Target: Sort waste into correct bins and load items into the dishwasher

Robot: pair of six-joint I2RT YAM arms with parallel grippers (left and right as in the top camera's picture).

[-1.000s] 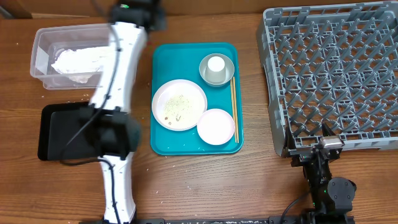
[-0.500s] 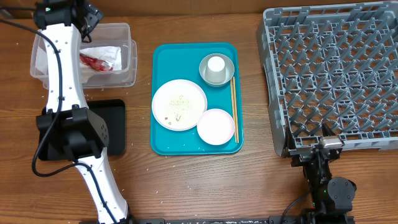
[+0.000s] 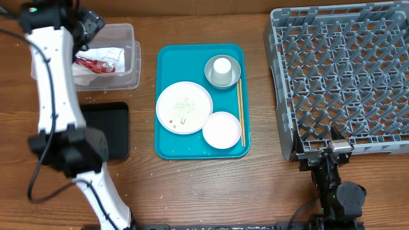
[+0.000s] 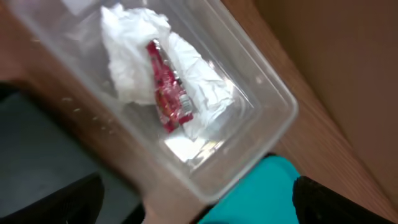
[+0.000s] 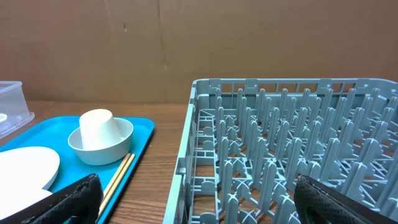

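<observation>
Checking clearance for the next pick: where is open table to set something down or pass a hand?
Bare wood lies between the teal tray and the dish rack, and in front of the tray. A narrower strip separates it from the clear tub and black tray. The teal tray itself is crowded with dishes.

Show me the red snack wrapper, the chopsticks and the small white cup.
red snack wrapper [image 4: 166,90]: left wrist view, middle of its crinkled length.
chopsticks [image 3: 240,112]: overhead view, halfway along the pair.
small white cup [image 3: 221,66]: overhead view, centre of its top face.
</observation>
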